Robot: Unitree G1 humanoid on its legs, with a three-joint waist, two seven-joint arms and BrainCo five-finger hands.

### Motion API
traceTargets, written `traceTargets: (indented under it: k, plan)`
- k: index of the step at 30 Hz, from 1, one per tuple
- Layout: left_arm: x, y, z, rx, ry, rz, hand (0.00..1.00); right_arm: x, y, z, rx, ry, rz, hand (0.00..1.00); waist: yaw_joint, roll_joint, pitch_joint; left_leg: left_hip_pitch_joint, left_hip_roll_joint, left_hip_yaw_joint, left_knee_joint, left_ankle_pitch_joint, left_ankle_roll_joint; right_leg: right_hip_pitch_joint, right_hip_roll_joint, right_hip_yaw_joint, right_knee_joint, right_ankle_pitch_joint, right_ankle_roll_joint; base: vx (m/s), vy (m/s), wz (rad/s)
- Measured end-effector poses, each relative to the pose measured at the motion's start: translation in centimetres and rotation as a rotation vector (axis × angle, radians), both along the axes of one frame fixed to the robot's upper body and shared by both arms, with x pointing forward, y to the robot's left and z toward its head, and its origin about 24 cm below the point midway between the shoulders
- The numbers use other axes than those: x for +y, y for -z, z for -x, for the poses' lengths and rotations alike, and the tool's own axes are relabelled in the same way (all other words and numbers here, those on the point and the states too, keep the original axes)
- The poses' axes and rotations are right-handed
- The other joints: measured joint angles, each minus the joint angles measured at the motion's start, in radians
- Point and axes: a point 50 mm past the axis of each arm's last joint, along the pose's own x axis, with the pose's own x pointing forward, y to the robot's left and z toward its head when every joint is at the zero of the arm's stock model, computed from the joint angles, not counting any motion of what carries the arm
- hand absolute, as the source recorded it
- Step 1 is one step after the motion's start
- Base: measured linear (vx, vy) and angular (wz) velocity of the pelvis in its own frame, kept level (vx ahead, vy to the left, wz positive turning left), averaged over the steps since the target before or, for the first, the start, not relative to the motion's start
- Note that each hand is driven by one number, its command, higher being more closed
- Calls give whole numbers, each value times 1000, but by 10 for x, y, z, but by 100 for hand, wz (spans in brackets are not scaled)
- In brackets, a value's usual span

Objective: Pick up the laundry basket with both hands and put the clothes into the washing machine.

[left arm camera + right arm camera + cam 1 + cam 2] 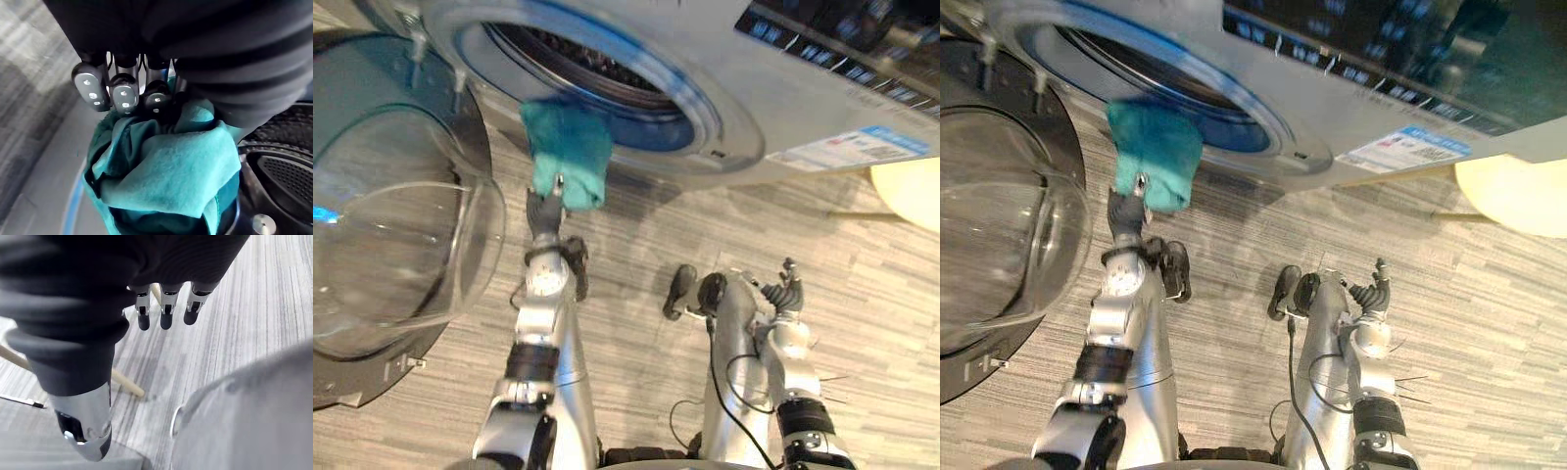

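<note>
I have the washing machine [724,117] ahead, its door [401,225] swung open to the left, the cloth [570,152] clutched in my left hand [546,208] at the drum opening's [578,59] lower rim, and my right hand [785,292] well to the right above the floor [636,235].

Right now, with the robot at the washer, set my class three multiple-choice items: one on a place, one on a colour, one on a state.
1. Where is the cloth? A flat on the floor; B held at the drum opening; C on the machine's top.
2. Its colour? A red; B white; C teal.
3. The washer door is: A open; B shut; C missing.
Key: B, the left hand grips it with curled fingers at the rim; C, it shows teal in three views; A, it stands swung aside, drum exposed.
</note>
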Motion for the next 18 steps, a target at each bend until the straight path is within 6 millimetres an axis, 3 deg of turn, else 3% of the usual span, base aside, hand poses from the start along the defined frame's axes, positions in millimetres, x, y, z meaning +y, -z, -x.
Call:
traceTargets:
  k: [7, 11, 16, 17, 18]
  plan:
    - [-3, -62, -15, -116, -8, -74, 100, -3, 9, 3, 33, 16, -23, 0, -16, 0, 0, -27, 38, 21, -12, 1, -3, -51, 37, 14, -23, 21, -10, 6, -38, -20]
    - [7, -97, -17, -175, -52, -104, 100, 3, 18, 2, 76, -14, -45, 0, -44, 0, 0, -46, 56, 22, -17, 4, -6, -74, 57, 17, -37, 36, -10, 5, -26, -16]
    - [3, -121, -12, -247, -57, -95, 100, 8, 21, 2, 80, -25, -61, 0, -59, 0, 0, -58, 69, 22, -19, 5, -7, -87, 68, 15, -47, 48, -13, 0, -11, -10]
    - [3, -123, -12, -253, -59, -93, 0, 8, 22, 2, 84, -26, -63, 0, -59, 0, 0, -59, 69, 22, -19, 5, -8, -88, 68, 14, -47, 48, -14, 0, 0, 0]
    - [2, -126, -11, -263, -62, -89, 0, 8, 22, 2, 87, -26, -63, 0, -60, 0, 0, -61, 69, 23, -20, 5, -8, -91, 68, 11, -47, 48, -14, 0, 0, 0]
